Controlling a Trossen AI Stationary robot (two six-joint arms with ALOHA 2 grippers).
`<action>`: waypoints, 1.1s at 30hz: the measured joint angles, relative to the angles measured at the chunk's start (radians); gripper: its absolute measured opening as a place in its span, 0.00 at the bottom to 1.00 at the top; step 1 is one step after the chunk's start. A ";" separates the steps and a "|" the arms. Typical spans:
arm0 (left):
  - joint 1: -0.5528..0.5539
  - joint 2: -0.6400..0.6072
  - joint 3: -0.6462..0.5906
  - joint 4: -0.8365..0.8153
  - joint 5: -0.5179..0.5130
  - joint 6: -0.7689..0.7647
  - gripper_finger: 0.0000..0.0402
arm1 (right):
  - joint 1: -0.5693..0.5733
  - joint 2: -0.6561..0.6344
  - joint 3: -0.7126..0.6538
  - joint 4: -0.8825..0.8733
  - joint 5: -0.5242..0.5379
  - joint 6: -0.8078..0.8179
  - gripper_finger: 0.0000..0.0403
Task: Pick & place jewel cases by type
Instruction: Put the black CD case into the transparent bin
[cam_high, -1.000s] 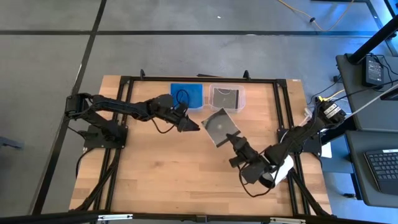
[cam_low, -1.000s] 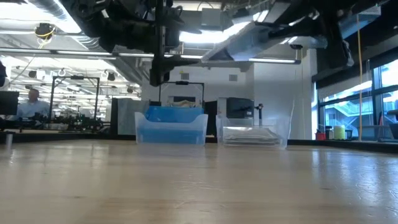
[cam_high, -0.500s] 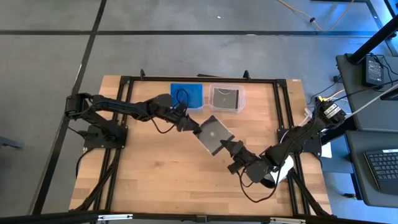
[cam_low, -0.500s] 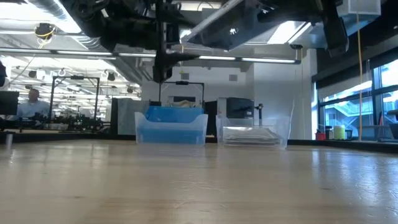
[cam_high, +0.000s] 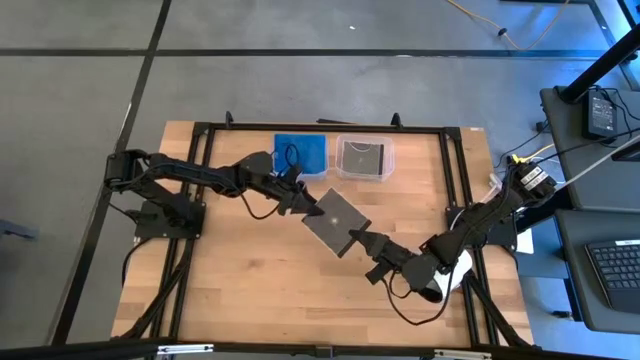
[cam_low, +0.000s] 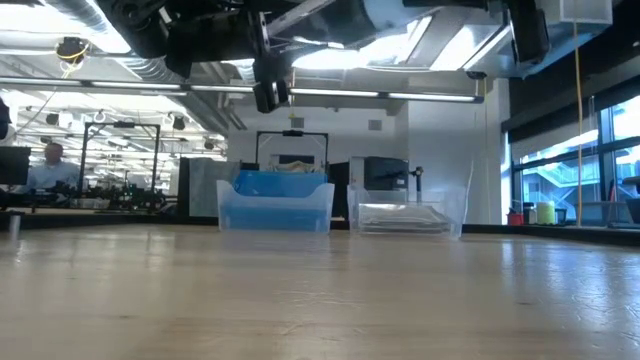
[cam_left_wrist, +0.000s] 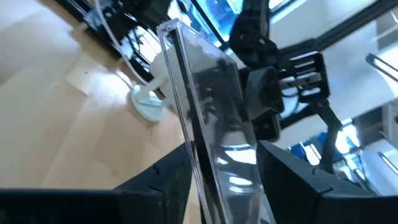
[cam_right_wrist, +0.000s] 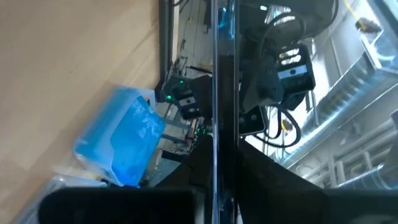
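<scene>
Above the middle of the wooden table (cam_high: 240, 290), we see a dark grey jewel case (cam_high: 336, 222) held in the air between both arms, each at an opposite edge. The right gripper (cam_high: 360, 241) has its fingers clamped tight on the edge nearest it; in the right wrist view the case (cam_right_wrist: 219, 74) runs edge-on straight out from between those fingers (cam_right_wrist: 249, 168). The left gripper (cam_high: 310, 209) meets the opposite edge; in the left wrist view the case edge (cam_left_wrist: 193, 118) stands in the gap between the two dark fingers (cam_left_wrist: 292, 180), which sit partly apart on either side of it, and we cannot tell whether they press on the plastic.

Beyond the left gripper's fingers, at the table's far edge, a clear tub (cam_high: 301, 152) holds translucent blue cases, and just beside it a second tub (cam_high: 364, 157) holds a dark case. Seen from table height, both tubs (cam_low: 275, 205) (cam_low: 407, 212) stand side by side, the arms overhead.

We can read no brand, label or writing on the case or tubs.
</scene>
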 joint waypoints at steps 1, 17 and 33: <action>0.000 0.000 0.000 0.004 0.015 0.000 0.42 | -0.001 0.000 0.000 0.002 -0.009 -0.014 0.11; -0.030 0.000 0.000 0.000 0.026 0.062 0.22 | -0.076 0.000 0.000 0.045 -0.094 -0.043 0.12; -0.031 0.000 0.002 0.001 0.026 0.109 0.13 | -0.079 0.001 0.000 0.055 -0.146 0.018 0.37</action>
